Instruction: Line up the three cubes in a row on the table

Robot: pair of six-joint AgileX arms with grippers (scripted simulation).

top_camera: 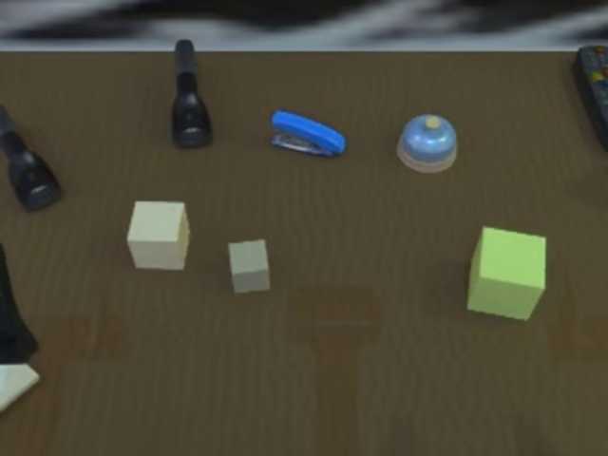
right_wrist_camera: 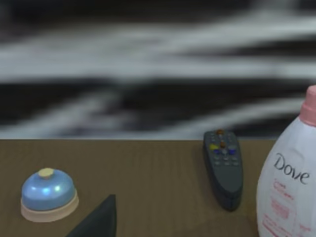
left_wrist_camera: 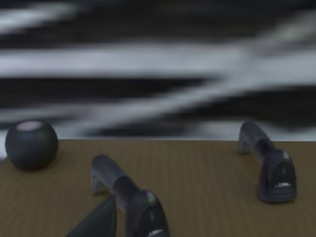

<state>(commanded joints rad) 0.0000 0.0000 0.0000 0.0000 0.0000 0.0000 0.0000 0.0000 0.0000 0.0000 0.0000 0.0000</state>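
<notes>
**Three cubes apart, both arms parked**

Going left to right across the bench (top_camera: 313, 399): my left arm sits low at the near-left edge, and only a dark tip of the left gripper (left_wrist_camera: 98, 219) shows in its wrist view, so I cannot tell whether it is wide or narrow. Two black barcode scanners lie at the far left, one (top_camera: 28, 166) by the edge and one (top_camera: 190, 95) further right. The cream cube (top_camera: 159, 235) sits left of centre, with the small grey-olive cube (top_camera: 249, 265) just to its right and slightly nearer; they are close but not touching. Beyond them are a blue stapler (top_camera: 309, 134) and a service bell (top_camera: 427, 142). The lime-green cube (top_camera: 507, 272) stands well apart on the right, turned a little. A remote (top_camera: 594, 81) lies at the far-right edge, and the right wrist view also shows a Dove bottle (right_wrist_camera: 289, 187). Of the right gripper (right_wrist_camera: 98, 219) I see only a dark tip, so I cannot tell its opening either.

No cube is lined up yet, as I judge it. The risks: the green cube's twist could make a straight grasp slip or rotate it; reaching for the small cube could nudge the cream one beside it; and carrying the green cube leftward could put both arms into the same space.
</notes>
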